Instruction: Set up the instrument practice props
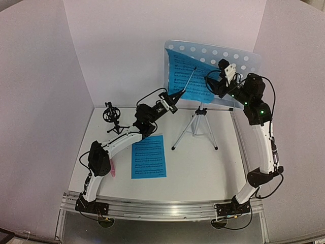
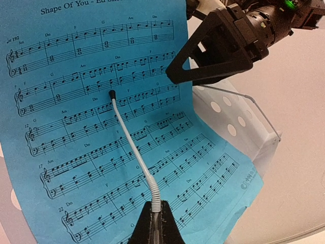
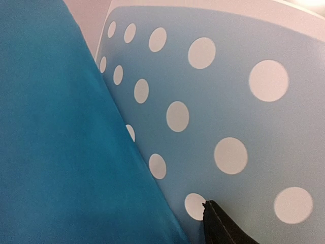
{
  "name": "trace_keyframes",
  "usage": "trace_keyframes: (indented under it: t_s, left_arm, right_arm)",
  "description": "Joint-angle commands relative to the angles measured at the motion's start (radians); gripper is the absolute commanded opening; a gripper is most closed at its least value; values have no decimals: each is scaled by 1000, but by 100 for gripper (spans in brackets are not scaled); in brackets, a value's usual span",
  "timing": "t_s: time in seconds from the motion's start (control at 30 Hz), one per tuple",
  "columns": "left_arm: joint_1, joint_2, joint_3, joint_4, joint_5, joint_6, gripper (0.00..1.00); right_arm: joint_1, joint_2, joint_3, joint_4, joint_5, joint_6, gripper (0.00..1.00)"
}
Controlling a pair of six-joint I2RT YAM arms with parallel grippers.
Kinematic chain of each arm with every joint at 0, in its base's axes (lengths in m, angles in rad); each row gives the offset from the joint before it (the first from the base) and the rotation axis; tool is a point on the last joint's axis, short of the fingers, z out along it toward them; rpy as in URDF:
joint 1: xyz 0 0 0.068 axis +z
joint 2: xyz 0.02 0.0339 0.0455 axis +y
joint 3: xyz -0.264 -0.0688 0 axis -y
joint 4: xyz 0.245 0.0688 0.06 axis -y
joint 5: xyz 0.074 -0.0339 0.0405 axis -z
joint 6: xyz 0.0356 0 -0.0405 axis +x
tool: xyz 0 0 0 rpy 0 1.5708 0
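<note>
The left gripper point(image 2: 153, 216) is clamping a thin white rod point(image 2: 133, 147), pressing its tip on the blue sheet point(image 2: 76, 127) leaning on the far music stand point(image 1: 238, 58). The right gripper point(image 2: 177, 71), whose jaw state I cannot tell, is seemingly steadying the page. Next, squaring it calls for gentle nudging.

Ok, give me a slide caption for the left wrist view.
Left gripper holds a thin rod across the blue music sheet; right gripper alongside.
</note>
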Motion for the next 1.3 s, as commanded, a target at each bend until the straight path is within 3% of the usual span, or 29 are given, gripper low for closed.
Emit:
trace_keyframes:
  t_s: [0.0, 0.2, 0.33, 0.47, 0.7, 0.97, 1.27]
  left_arm:
    - [17, -33, -9, -31, 41, 38, 0]
    - [17, -33, -11, -30, 43, 42, 0]
    - [16, -33, -12, -30, 45, 41, 0]
    - [17, -35, -15, -28, 45, 41, 0]
    - [17, -30, -8, -30, 53, 43, 0]
    - [15, -30, -9, -28, 55, 46, 0]
    - [15, -32, -10, -28, 49, 45, 0]
  right_arm:
    - [-7, -74, -55, 97, 124, 73, 62]
    - [-7, -101, -99, 148, 176, 104, 56]
    - [-7, -106, -112, 154, 196, 109, 42]
    - [-6, -115, -131, 169, 203, 108, 19]
    - [-7, -106, -128, 191, 144, 92, 1]
    - [-7, -42, -50, 240, 113, 121, 0]
    - [-6, -21, -89, 357, 78, 185, 0]
